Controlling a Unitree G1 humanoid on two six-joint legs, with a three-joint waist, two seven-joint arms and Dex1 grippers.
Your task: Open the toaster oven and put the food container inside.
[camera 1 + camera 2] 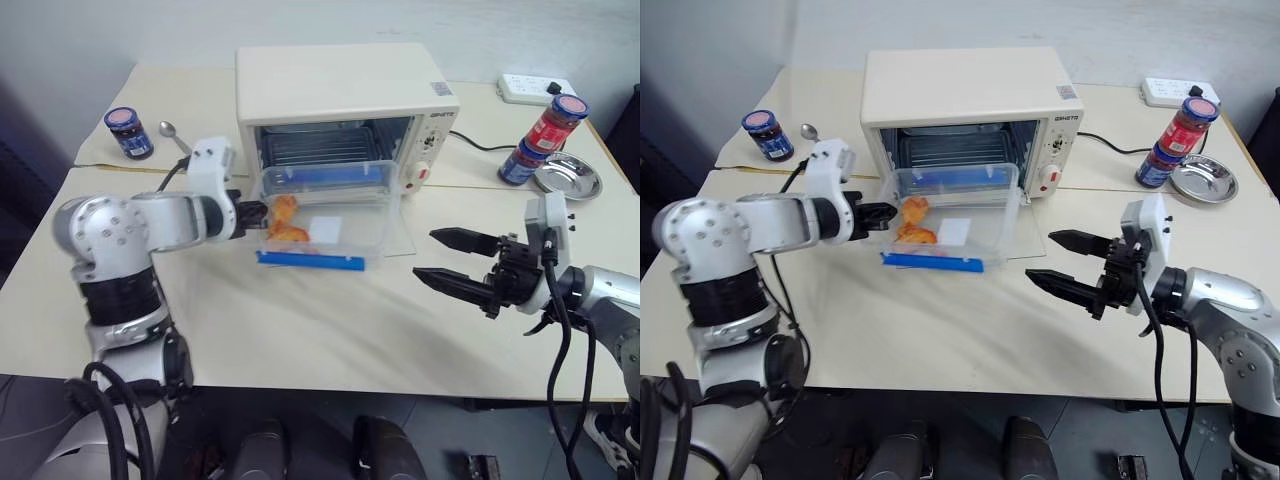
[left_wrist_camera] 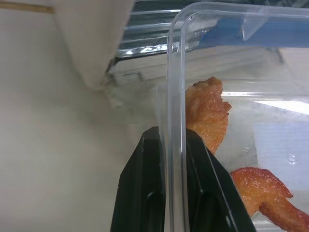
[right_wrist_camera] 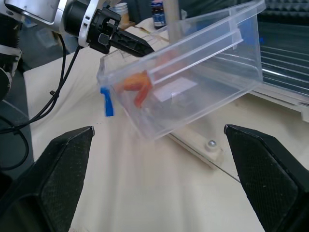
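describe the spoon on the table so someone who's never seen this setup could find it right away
Start at the large cream-white boxy toaster oven at the back of the pale table. Look to its left, where a small dark jar with a pinkish-topped lid stands. The small metal spoon lies flat just beside that jar, the one shiny utensil there.

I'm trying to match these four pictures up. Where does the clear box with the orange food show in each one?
Left eye view: food container, centre, before the open toaster oven.
Right eye view: centre, slightly further left.
Left wrist view: its clear wall, pinched by the left gripper.
Right wrist view: upper middle, tilted.
Shared landmark: the orange food pieces.
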